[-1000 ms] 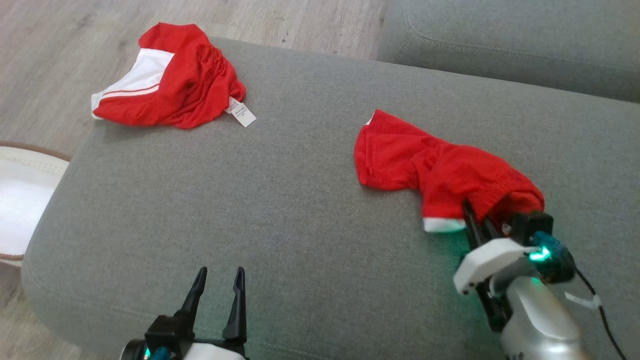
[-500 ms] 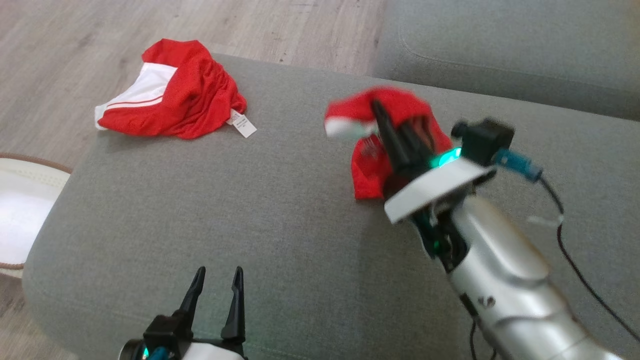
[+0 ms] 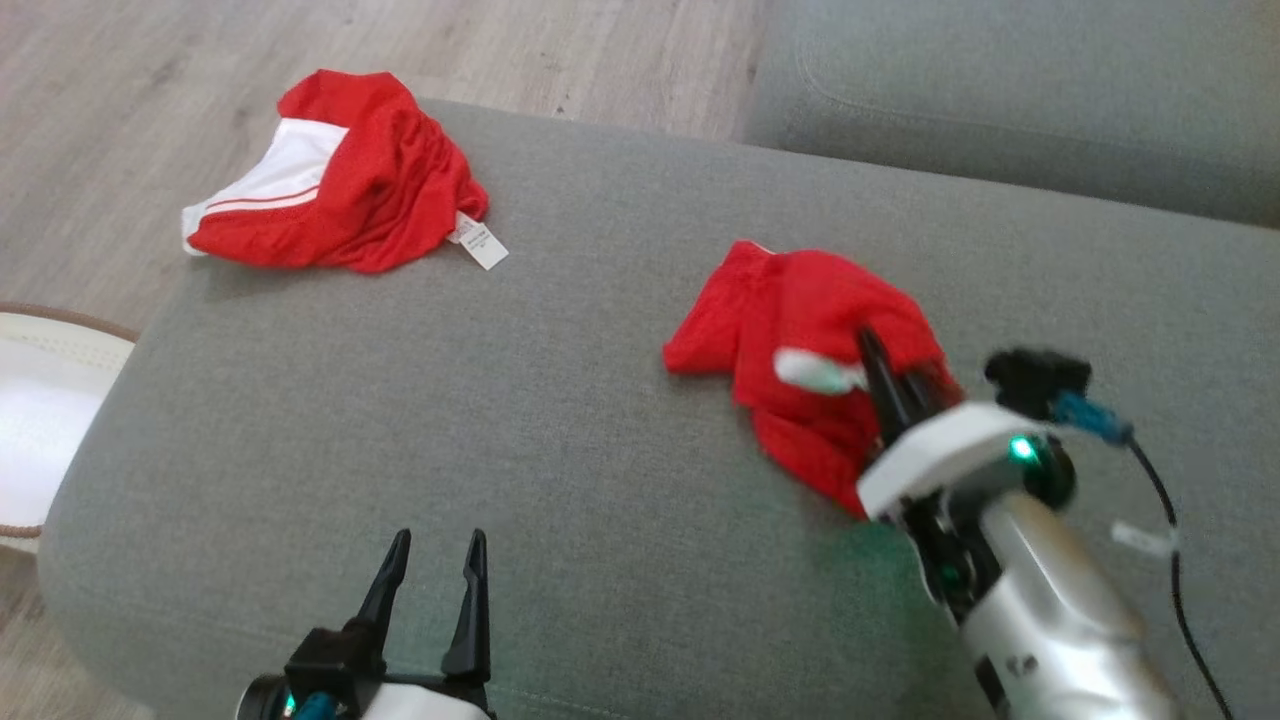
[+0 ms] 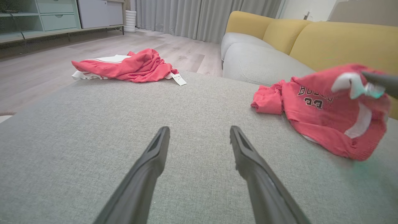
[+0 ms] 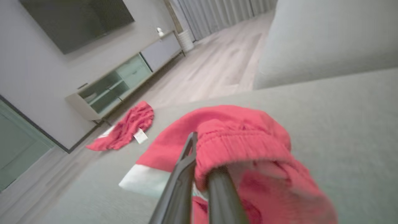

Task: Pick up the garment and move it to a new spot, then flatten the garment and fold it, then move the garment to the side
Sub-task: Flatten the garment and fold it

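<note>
1 red garment (image 3: 790, 310), higher than at first, between tight right jaws.

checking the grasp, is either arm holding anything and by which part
The right gripper pinches the red garment at its gathered edge; the left gripper holds nothing.

Garment (image 3: 800, 330): red mesh jersey with white trim. Dark lettering and digits show on the face seen in the left wrist view. It's bunched up, not flat. My right tool (image 3: 875, 350) is clamped on a gathered red hem, with a white band right beside the grip. That end is raised and drapes over the fingers. The far end, a crumpled lobe, lies on the grey sofa cushion (image 3: 560, 430). Can't tell whether the low folds under the grip touch the cushion. Garment sits right of centre on the cushion.
</note>
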